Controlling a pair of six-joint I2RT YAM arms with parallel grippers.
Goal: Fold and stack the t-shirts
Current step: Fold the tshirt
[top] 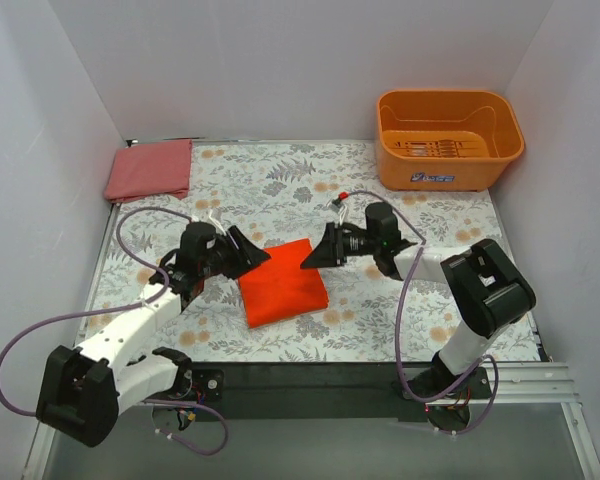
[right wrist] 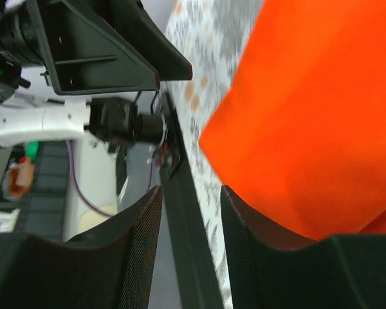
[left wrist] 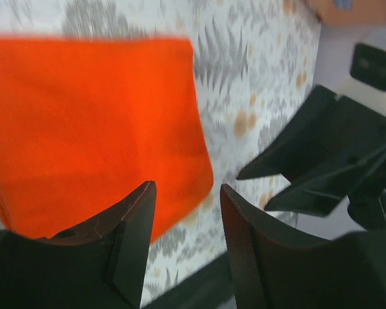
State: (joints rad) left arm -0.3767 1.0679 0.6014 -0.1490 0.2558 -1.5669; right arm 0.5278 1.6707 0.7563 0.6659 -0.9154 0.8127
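- Left gripper (left wrist: 186, 190): parted, holding nothing, at the left edge of the orange-red t-shirt (top: 283, 285).
- Right gripper (right wrist: 192, 190): parted too, empty, at its right edge.
- That shirt: folded flat on the floral table (top: 280, 185).
- Far-left corner: folded pinkish-red t-shirt (top: 150, 168), well apart.
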